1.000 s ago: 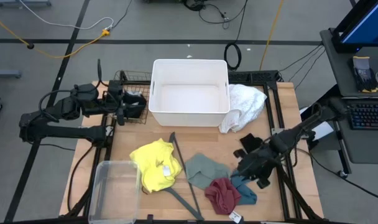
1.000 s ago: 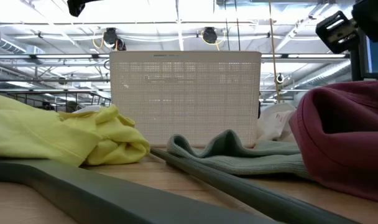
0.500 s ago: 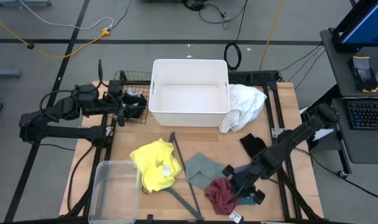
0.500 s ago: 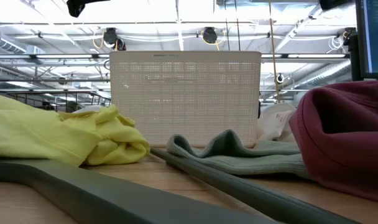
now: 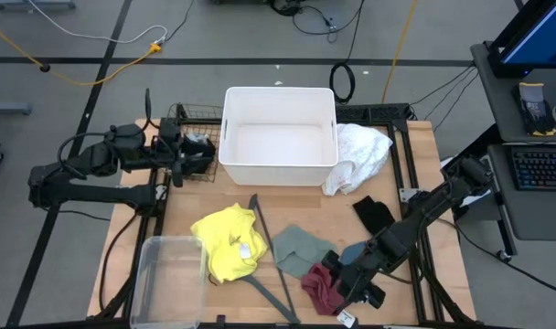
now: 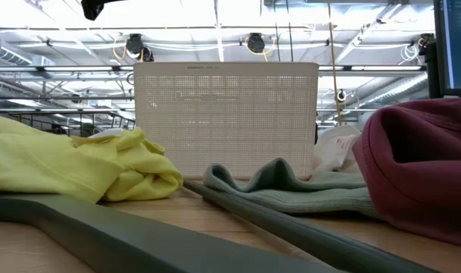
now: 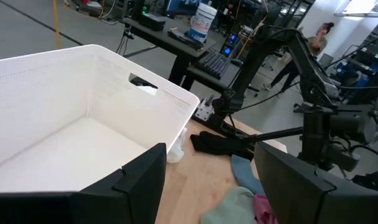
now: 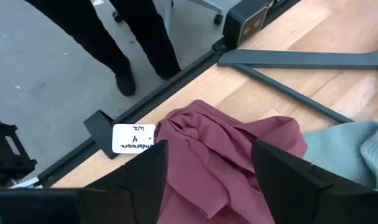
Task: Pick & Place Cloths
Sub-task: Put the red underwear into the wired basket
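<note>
Right wrist view, maroon cloth [image 8: 232, 168], tag [image 8: 134, 138] reading "4"

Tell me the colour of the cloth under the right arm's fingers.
Maroon cloth, seen best in the right wrist view, with a white tag at its edge.

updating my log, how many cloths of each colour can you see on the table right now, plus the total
yellow cloth: 1
white cloth: 1
sage green cloth: 1
maroon cloth: 1
teal cloth: 1, mostly hidden by the right arm
black cloth: 1
total: 6 cloths
</note>
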You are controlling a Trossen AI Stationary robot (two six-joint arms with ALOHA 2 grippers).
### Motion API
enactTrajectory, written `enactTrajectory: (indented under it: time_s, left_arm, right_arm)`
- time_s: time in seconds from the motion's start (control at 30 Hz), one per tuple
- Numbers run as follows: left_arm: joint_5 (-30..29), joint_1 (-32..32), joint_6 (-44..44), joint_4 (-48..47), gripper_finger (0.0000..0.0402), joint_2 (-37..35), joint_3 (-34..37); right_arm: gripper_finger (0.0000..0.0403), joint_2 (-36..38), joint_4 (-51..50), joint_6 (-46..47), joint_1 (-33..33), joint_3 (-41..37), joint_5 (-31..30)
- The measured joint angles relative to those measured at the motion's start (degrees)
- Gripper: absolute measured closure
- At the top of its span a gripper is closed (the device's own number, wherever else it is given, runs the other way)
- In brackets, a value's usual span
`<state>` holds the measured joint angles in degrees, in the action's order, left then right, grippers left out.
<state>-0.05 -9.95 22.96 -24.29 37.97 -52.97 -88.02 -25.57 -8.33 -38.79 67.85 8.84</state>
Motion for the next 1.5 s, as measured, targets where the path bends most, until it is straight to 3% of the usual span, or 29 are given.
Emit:
enactTrajectory:
  time_s: [0.47,0.77,0.97,1.13,1.43,1.5]
  left_arm:
    - [-0.04,0.45,0.3,0.06,0.0153,0.0,0.0]
    - [-0.04,0.45,0.24,-0.02,0.0153,0.0,0.0]
    - [-0.04,0.45,0.24,-0.07,0.0153,0.0,0.0]
    - [-0.04,0.45,0.22,-0.1,0.0153,0.0,0.0]
    - [-0.04,0.45,0.85,-0.12,0.0153,0.0,0.0]
    - [-0.06,0.45,1.28,-0.12,0.0153,0.0,0.0]
  right_arm:
    - [0.0167,-3.21,2.26,-4.8,2.11,-2.79,-4.61]
    - [0.0167,-11.98,4.18,-7.38,3.55,-3.02,-4.43]
    - [0.0179,-13.81,4.35,-4.26,3.97,-2.99,-1.64]
    - [0.0224,-13.93,4.05,0.33,4.13,-2.99,-1.01]
    - [0.0381,-13.9,2.5,1.84,4.37,-2.99,0.41]
    - [0.0393,-13.53,1.84,1.8,4.49,-2.99,0.42]
